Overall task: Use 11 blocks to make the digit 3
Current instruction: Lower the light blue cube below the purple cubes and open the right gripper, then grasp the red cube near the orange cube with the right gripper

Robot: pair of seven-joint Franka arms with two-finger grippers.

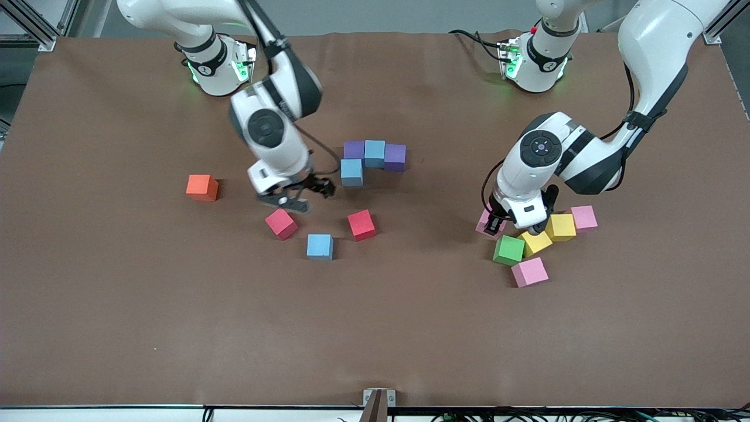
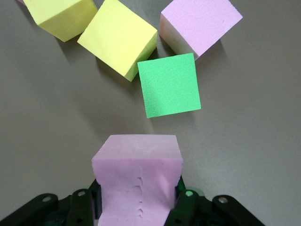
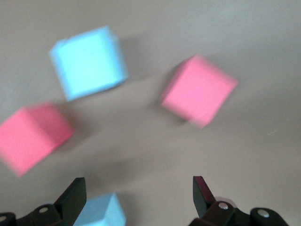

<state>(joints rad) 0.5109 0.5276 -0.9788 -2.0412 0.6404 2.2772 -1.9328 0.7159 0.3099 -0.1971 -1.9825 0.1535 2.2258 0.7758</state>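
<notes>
Building the 3: only four blocks (image 1: 375,156) joined mid-counter so far. Left hand (image 2: 137,200) clamping a pink block (image 2: 136,183) beside the green one (image 1: 508,249); right hand (image 1: 291,199) hanging wide over a red block (image 1: 281,223). Next: carrying pink to the row.

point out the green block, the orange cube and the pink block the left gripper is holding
green block (image 1: 508,249), front view, middle of its top face
orange cube (image 1: 201,186), front view, middle of its top face
pink block in the left gripper (image 2: 137,181), left wrist view, middle of its facing side
</notes>
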